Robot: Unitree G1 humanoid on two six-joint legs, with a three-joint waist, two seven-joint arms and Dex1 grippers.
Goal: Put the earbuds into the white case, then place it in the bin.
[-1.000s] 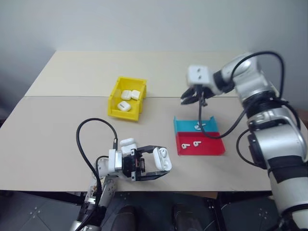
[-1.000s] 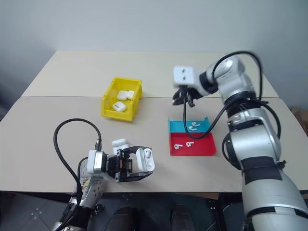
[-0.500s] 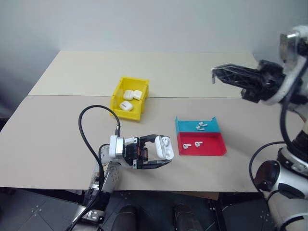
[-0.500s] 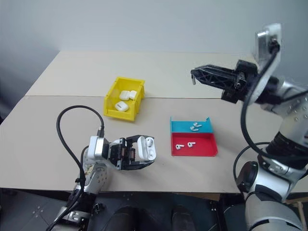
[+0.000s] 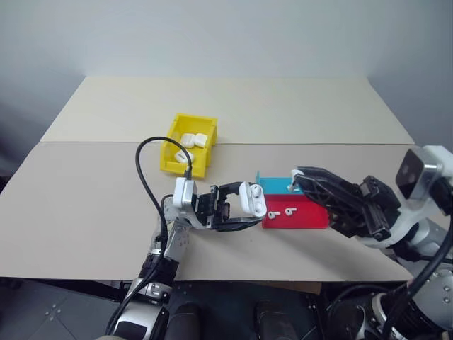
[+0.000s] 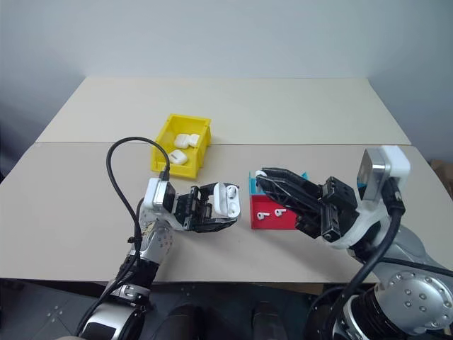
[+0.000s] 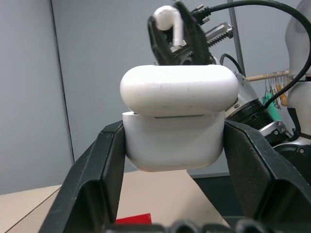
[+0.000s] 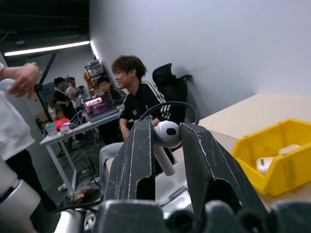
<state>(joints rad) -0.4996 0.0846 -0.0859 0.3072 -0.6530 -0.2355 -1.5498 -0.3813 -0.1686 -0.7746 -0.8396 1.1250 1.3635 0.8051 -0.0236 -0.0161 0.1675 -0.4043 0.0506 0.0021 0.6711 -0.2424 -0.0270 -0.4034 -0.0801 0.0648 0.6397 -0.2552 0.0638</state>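
Left gripper (image 5: 241, 210) clamps the glossy white hinged plastic case (image 5: 253, 199), held above the table at 5 o'clock from the yellow plastic bin (image 5: 188, 144); right wrist view reveals right gripper (image 8: 164, 145) pinching a tiny white stemmed earbud (image 8: 165, 138); no legible markings.

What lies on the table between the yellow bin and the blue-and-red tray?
Bare tabletop lies between the yellow bin and the blue-and-red tray, as the left eye view shows.
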